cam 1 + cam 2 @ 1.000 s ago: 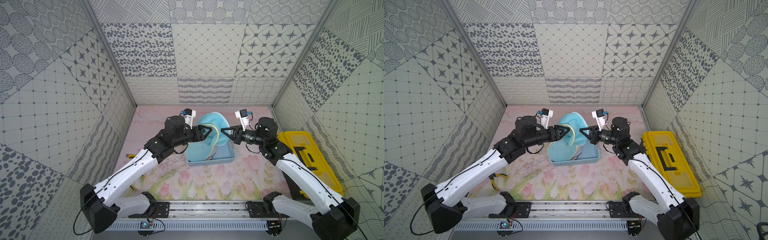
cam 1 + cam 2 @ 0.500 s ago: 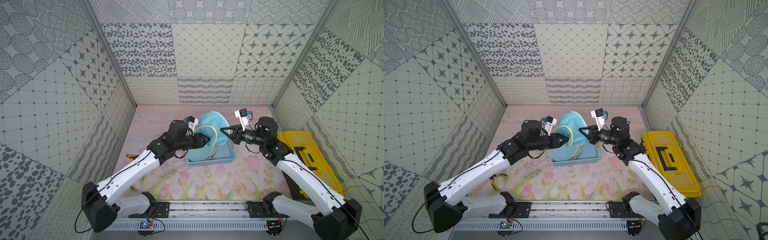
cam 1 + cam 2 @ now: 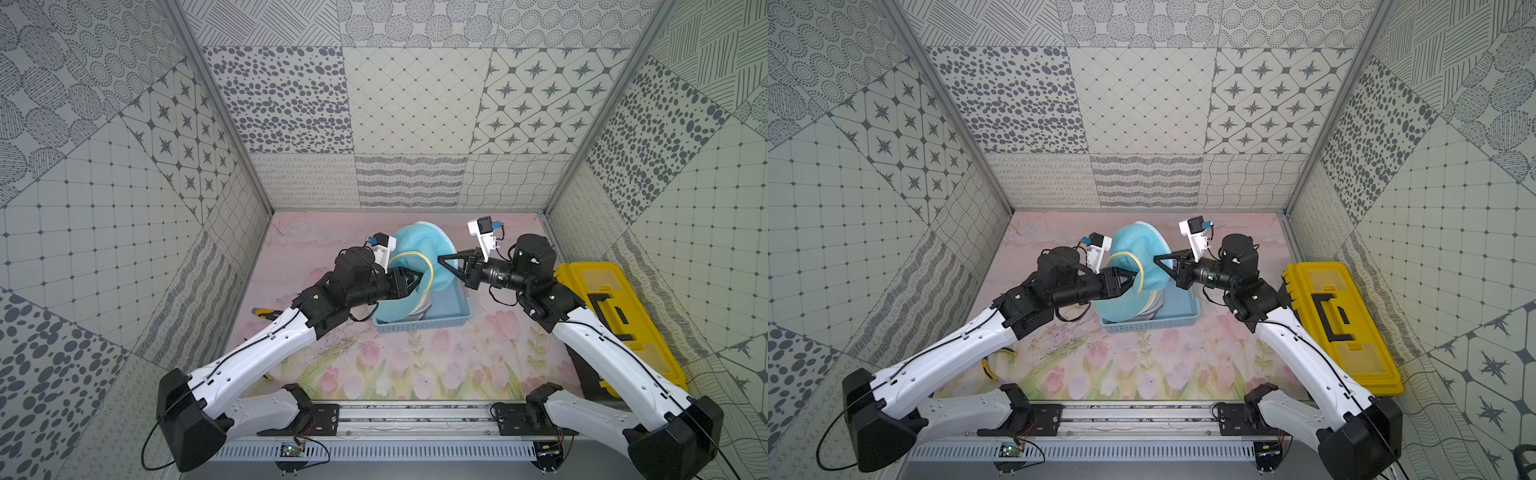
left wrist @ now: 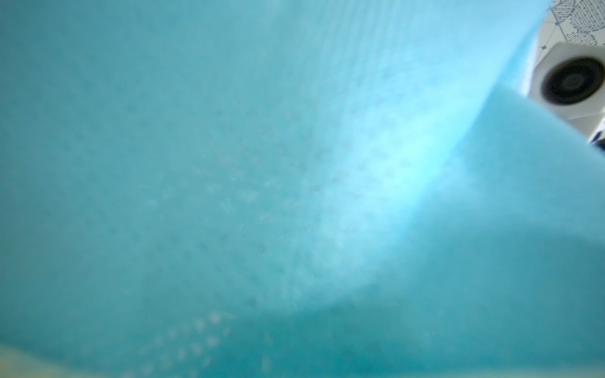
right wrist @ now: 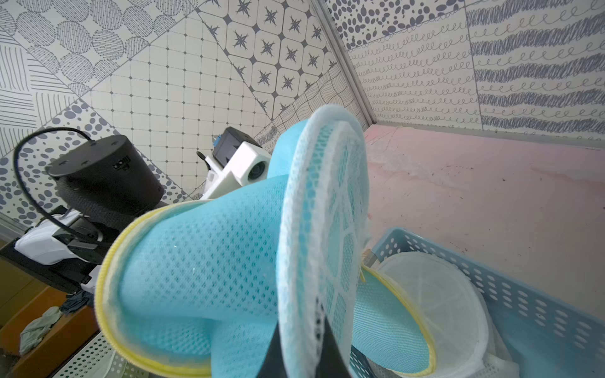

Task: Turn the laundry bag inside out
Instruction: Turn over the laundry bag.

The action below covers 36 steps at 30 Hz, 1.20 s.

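Right gripper point(image 5: 301, 330): jaws clamped tight on the white-bound edge of the laundry bag point(image 5: 203, 261), at its round end panel point(image 5: 330, 209). One black finger sits on each side and the mesh is pinched between them. In both top views this gripper point(image 3: 441, 258) point(image 3: 1156, 258) sits just right of frame centre, tip against the bag's right flank.

Left gripper point(image 3: 411, 279) point(image 3: 1126, 281): enters from left of centre, tip pushed into the bag's yellow-trimmed mouth point(image 5: 100, 288). Fabric and rim hide the fingertips in both top views, so I cannot tell whether the jaws are narrow, wide or gripping mesh. The left wrist view is no help. It is filled with blurred blue mesh point(image 4: 262, 163), and only the right arm's white camera housing point(image 4: 573, 81) shows past it.

Bag: blue mesh, held up between the two grippers at centre frame in both top views point(image 3: 419, 243) point(image 3: 1136, 245). The mouth faces the left arm. The end panel stands on edge toward the right arm.

Below the bag at centre frame is a blue basket point(image 3: 419, 326) point(image 3: 1142, 326). A white mesh bag point(image 5: 435, 294) lies inside it. A blue disc with a yellow rim point(image 5: 386, 327) lies over that; I cannot tell whether it belongs to the held bag.

Yellow toolbox point(image 3: 615, 320) point(image 3: 1337, 328): right of frame, beside the right arm, apart from the basket.

Floral mat point(image 3: 415, 365) lies under everything.
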Motion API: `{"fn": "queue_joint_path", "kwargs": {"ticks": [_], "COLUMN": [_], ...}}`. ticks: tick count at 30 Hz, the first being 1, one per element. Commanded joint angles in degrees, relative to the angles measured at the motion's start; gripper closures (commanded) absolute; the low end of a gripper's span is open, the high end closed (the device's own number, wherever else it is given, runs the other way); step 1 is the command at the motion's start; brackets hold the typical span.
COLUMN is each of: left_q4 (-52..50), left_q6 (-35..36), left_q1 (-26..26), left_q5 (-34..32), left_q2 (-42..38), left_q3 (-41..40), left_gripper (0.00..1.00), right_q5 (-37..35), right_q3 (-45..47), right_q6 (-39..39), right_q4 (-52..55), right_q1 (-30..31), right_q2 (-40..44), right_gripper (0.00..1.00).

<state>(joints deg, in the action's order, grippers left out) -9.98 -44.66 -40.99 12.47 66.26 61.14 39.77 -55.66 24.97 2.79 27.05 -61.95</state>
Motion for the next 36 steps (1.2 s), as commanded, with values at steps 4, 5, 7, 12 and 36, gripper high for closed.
{"fn": "queue_joint_path", "kwargs": {"ticks": [4, 5, 7, 12, 36], "left_q4": [-6.27, -5.09, -0.97, 2.94, 17.45], "left_q6": [2.59, 2.72, 3.06, 3.72, -4.14], "left_q1": [-0.76, -0.76, -0.76, -0.76, 7.58], "left_q5": [-11.17, -10.57, -8.17, -5.24, 6.1], "left_q2": [-5.08, -5.39, -5.19, -2.34, 1.71], "left_q3": [-0.07, -0.64, -1.69, -0.18, -5.93], "left_gripper": [0.62, 0.62, 0.63, 0.63, 0.41], "right_q5": [-0.03, 0.02, 0.07, -0.07, 6.43], "right_q3": [-0.75, -0.7, -0.93, -0.85, 3.18], "right_q6": [-0.89, -0.77, -0.93, -0.67, 11.1], "right_q4": [-1.63, -1.81, -1.98, -2.75, -18.6], "right_q1": [0.54, 0.82, 1.65, 2.27, 2.89], "right_q2": [0.4, 0.17, -0.35, -0.39, -1.29], "right_gripper": [1.0, 1.0, 1.0, 1.0, 1.0]}}
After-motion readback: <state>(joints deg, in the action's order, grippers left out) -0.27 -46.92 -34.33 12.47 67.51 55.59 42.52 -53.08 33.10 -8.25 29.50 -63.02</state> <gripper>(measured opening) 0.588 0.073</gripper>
